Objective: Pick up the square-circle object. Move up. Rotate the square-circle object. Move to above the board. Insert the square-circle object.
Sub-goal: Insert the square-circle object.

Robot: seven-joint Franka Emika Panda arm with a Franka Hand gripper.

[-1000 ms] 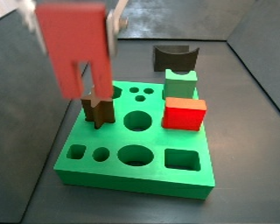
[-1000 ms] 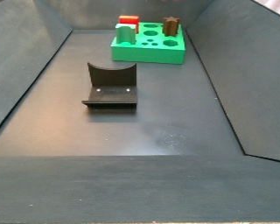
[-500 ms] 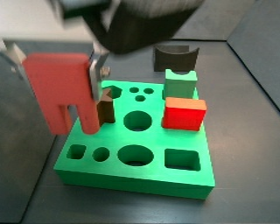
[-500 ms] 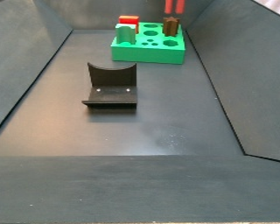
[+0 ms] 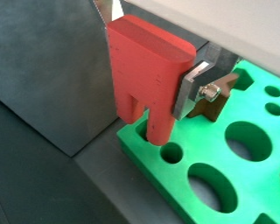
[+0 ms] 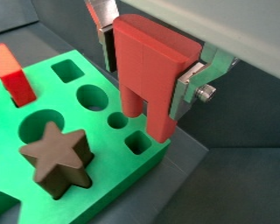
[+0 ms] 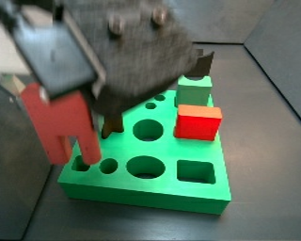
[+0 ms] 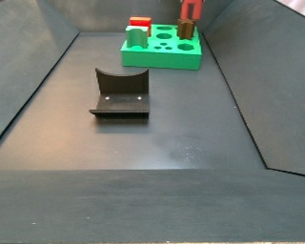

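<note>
Pincer (image 5: pixel 166 66) of ours is clamped on the square-circle object (image 5: pixel 145 74), gripping its blocky top between the silver fingers (image 5: pixel 202 77), and it hangs over one corner of the board (image 5: pixel 230 171). In both wrist views we see the piece upright, its two legs pointing down; both leg tips still hang above the board, short of the small holes near its edge. In a side view the piece (image 7: pixel 55 118) appears at the board's (image 7: pixel 153 184) near-left corner, legs hanging above the green surface beside the small holes, with the blurred arm looming above. We also see a dark brown star (image 6: pixel 55 157) standing on the board, a red cube (image 7: pixel 198 122) on its far side and a small green block (image 7: pixel 195 91) behind that. From the farther side view the board (image 8: pixel 162 52) lies at the far end of the dark floor, the piece (image 8: pixel 190 9) above it, and the fixture (image 8: pixel 119 92) stands well apart, nearer the middle.
</note>
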